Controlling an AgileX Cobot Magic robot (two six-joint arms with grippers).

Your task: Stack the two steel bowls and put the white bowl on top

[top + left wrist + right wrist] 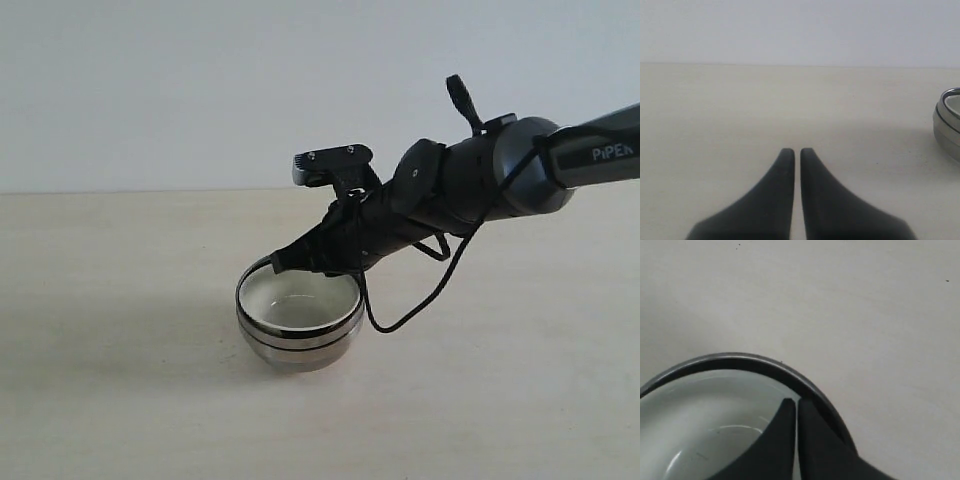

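Inside the stacked steel bowls (300,350) sits the white bowl (298,298); the right gripper (276,262) hovers clenched at its rim, the left gripper (793,151) clenched too

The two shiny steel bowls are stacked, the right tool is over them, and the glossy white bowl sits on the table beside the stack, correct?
Not quite. The glossy white round bowl is not beside the stack; it sits nested inside the two stacked shiny steel bowls, as the exterior view shows. The right tool is over them, as you said.
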